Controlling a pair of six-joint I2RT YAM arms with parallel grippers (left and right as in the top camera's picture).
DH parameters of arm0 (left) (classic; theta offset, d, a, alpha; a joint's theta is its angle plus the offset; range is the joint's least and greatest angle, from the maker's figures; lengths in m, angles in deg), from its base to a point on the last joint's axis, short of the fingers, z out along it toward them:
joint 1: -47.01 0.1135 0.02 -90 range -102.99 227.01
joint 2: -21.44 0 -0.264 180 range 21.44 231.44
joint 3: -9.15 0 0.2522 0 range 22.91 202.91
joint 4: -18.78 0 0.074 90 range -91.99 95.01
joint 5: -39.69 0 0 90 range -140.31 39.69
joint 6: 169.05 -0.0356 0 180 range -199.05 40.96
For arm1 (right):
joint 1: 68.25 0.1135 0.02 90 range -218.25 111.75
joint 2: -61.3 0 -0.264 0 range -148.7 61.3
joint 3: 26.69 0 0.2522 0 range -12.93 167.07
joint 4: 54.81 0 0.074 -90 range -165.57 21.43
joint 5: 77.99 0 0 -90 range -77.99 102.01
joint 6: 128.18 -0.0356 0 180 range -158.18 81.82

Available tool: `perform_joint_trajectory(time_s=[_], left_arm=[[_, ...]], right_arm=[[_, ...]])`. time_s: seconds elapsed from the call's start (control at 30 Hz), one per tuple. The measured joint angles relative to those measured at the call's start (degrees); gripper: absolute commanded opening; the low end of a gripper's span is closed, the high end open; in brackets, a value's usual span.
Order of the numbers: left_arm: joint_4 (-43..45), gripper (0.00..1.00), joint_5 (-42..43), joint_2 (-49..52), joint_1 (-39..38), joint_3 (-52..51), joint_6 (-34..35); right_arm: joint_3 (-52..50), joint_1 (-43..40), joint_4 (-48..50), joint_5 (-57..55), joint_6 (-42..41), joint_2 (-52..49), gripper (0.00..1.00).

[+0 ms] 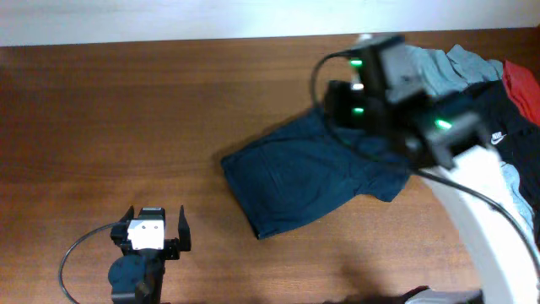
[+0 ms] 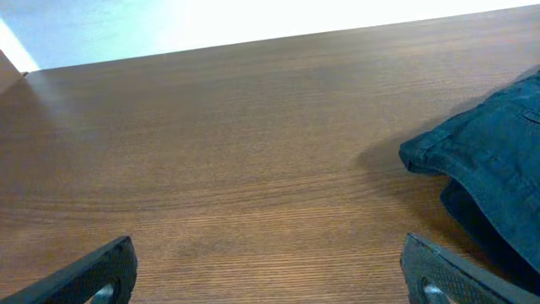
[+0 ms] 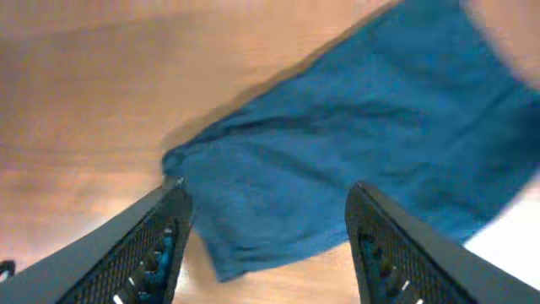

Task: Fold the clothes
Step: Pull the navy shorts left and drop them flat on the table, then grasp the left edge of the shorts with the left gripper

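Note:
The dark navy shorts (image 1: pixel 299 181) lie flat-ish and rumpled on the wooden table, right of centre; a corner shows in the left wrist view (image 2: pixel 489 160) and the cloth fills the right wrist view (image 3: pixel 337 160). My left gripper (image 1: pixel 158 226) is open and empty at the front left, well apart from the shorts; its fingers frame bare wood (image 2: pixel 266 270). My right gripper (image 1: pixel 342 101) hovers over the far right part of the shorts, open, with nothing between its fingers (image 3: pixel 270 245).
A pile of other garments sits at the far right: grey (image 1: pixel 443 72), red (image 1: pixel 525 89) and a black one with a white logo (image 1: pixel 498 127). The table's far edge (image 1: pixel 169 40) runs along the top.

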Motion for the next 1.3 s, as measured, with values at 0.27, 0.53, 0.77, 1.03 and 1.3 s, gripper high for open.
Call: perform_joint_trajectory(time_s=[0.27, 0.53, 0.77, 1.03, 1.3], left_arm=[[2.47, 1.00, 6.86, 0.00, 0.00, -0.07, 0.02], [7.30, 0.99, 17.55, 10.88, 0.00, 8.00, 8.07], [-10.97, 1.00, 19.02, 49.79, -0.04, 44.96, 9.66], [-19.56, 0.75, 25.00, 85.13, -0.04, 64.74, 10.14], [-18.86, 0.85, 30.10, 104.50, -3.13, 64.76, 10.14]], right_arm=[[0.02, -5.60, -5.64, -1.75, 4.07, 15.85, 0.88], [0.11, -13.46, -15.67, -1.97, 4.26, 17.27, 0.92], [0.07, -16.44, -19.67, -1.79, 3.61, 11.76, 0.95], [0.07, -16.48, -21.79, -1.77, 2.27, 5.64, 0.95], [0.07, -16.48, -22.12, -1.79, 2.10, 5.01, 0.95]])
